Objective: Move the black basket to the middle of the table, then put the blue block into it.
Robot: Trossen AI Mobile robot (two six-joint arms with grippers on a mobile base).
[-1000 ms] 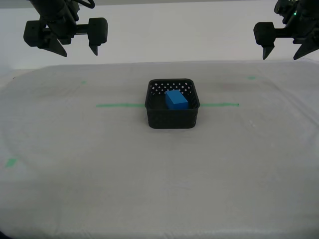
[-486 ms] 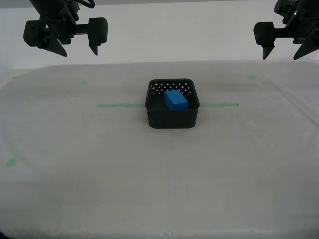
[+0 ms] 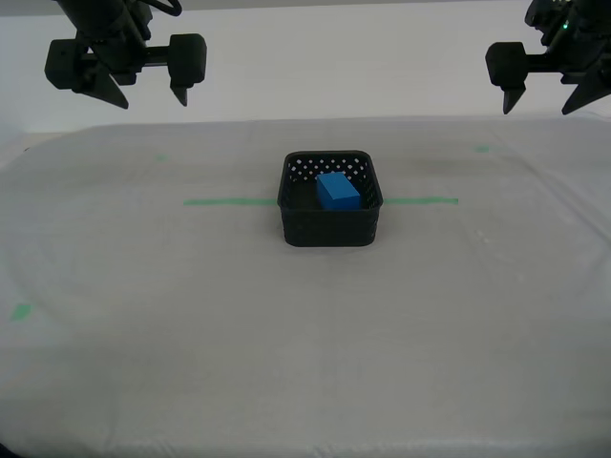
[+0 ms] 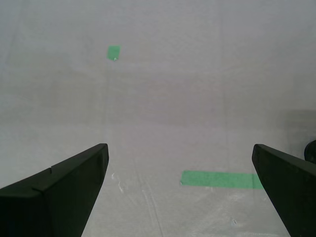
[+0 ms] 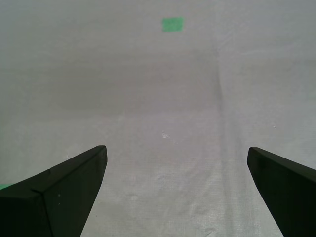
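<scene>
Whitish-grey table (image 3: 305, 382) spread wide under flat light, bare along its near edge but for one small green mark (image 3: 19, 310) toward the exterior view's left. Farther in, at the table's middle: one black basket (image 3: 329, 229), upright, set across one thin green tape line (image 3: 229, 201), with one blue block (image 3: 338, 190) lying inside it, below the rim. Beyond, toward the far edge, a second green mark (image 3: 158, 157) at the exterior view's left and a third green mark (image 3: 482, 148) at its right, three in all. High over the far edge, well apart from basket and block, two grippers hanging tips down. My second gripper (image 4: 178, 148), judged from the tape end and mark in its wrist view to be the one at the exterior view's right: jaws spread wide, nothing between them. My first gripper (image 5: 176, 148), judged the one at the exterior view's left: jaws likewise wide apart, empty. Judged from this layout, both steps done, with the basket centred and the block in. Next move likely calling for nothing beyond keeping both arms clear of the basket.
</scene>
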